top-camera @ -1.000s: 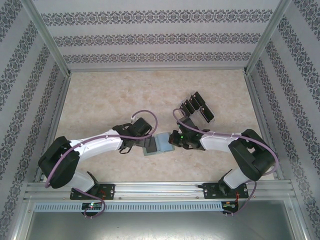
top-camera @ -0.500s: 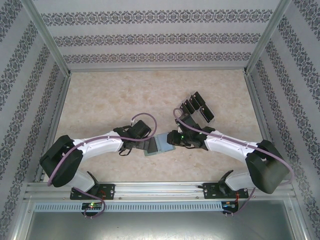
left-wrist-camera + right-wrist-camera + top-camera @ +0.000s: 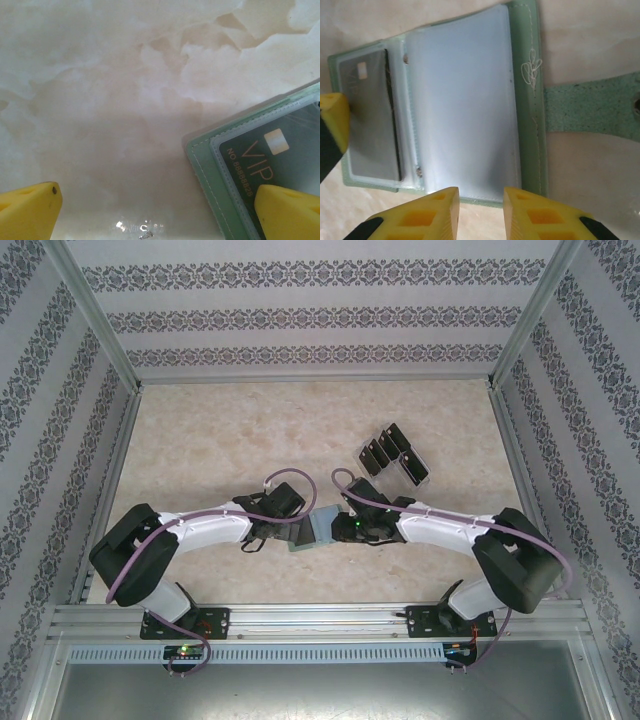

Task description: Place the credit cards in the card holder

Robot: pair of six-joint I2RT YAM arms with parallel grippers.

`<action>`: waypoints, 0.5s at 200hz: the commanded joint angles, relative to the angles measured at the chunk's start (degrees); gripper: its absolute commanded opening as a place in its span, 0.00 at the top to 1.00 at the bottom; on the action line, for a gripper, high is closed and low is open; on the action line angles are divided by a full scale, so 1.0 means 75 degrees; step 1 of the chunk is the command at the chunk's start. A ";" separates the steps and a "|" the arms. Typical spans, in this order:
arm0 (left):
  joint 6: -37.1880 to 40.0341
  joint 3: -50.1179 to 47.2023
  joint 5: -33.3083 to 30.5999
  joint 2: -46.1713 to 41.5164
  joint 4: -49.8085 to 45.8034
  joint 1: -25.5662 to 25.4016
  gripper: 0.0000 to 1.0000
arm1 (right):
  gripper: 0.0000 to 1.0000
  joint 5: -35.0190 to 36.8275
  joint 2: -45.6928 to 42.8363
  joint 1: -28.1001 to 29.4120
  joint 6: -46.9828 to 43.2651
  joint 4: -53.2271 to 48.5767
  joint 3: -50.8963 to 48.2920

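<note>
Worktop (image 3: 220, 440): pale marbled surface, with both arms reaching in toward its middle.
Card holder (image 3: 527, 60): lies open and flat on the worktop, between the two tools. The sage-green rim frames its pale clear sleeves (image 3: 465, 100).
Closing tab (image 3: 595, 107): sticks out flat from one edge of the card holder, resting on the worktop.
Credit card (image 3: 370, 120): dark with a pale chip and "VIP" lettering. It sits inside the end pocket of the card holder, on the left arm's side.
Credit cards (image 3: 392, 448): several black ones stand in the clear rack (image 3: 418, 475), farther back and to the right, well apart from the card holder.
Left tool (image 3: 157, 212): released, with its yellow fingers spread wide and nothing between them. One finger (image 3: 287, 210) lies over the pocket that holds the card, and the other is over bare worktop. I cannot tell whether the first one touches.
Right tool (image 3: 480, 215): its fingers stand a little apart at the near edge of the open card holder. Nothing is seen pinched between them.
</note>
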 commanded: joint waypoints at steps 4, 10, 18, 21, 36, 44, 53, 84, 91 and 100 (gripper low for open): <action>-0.0163 -0.0155 -0.0027 0.0147 0.0130 0.0080 0.00 | 0.70 0.0122 0.0344 0.0077 -0.0103 0.0105 0.0138; -0.0165 -0.0146 -0.0025 0.0142 0.0130 0.0079 0.00 | 0.69 0.0112 0.0432 0.0083 -0.0103 0.0128 0.0152; -0.0151 -0.0141 -0.0019 0.0141 0.0125 0.0079 0.00 | 0.67 0.0085 0.0513 0.0089 -0.0107 0.0161 0.0176; -0.0154 -0.0147 -0.0019 0.0137 0.0131 0.0073 0.00 | 0.67 0.0077 0.0546 0.0083 -0.0112 0.0181 0.0185; -0.0142 -0.0161 -0.0019 0.0115 0.0121 0.0080 0.00 | 0.67 0.0038 0.0673 0.0118 -0.0112 0.0212 0.0257; -0.0142 -0.0176 -0.0019 0.0101 0.0130 0.0079 0.00 | 0.67 0.0025 0.0705 0.0131 -0.0106 0.0224 0.0293; -0.0136 -0.0189 -0.0007 0.0099 0.0133 0.0072 0.00 | 0.67 0.0018 0.0735 0.0150 -0.0106 0.0227 0.0356; -0.0163 -0.0262 0.0028 0.0063 0.0177 0.0079 0.00 | 0.66 -0.0081 0.0892 0.0188 -0.0096 0.0304 0.0533; -0.0177 -0.0269 0.0028 0.0045 0.0188 0.0079 0.00 | 0.65 -0.0113 0.0932 0.0199 -0.0084 0.0334 0.0556; -0.0187 -0.0278 0.0034 0.0032 0.0189 0.0079 0.00 | 0.65 -0.0154 0.0974 0.0199 -0.0062 0.0399 0.0591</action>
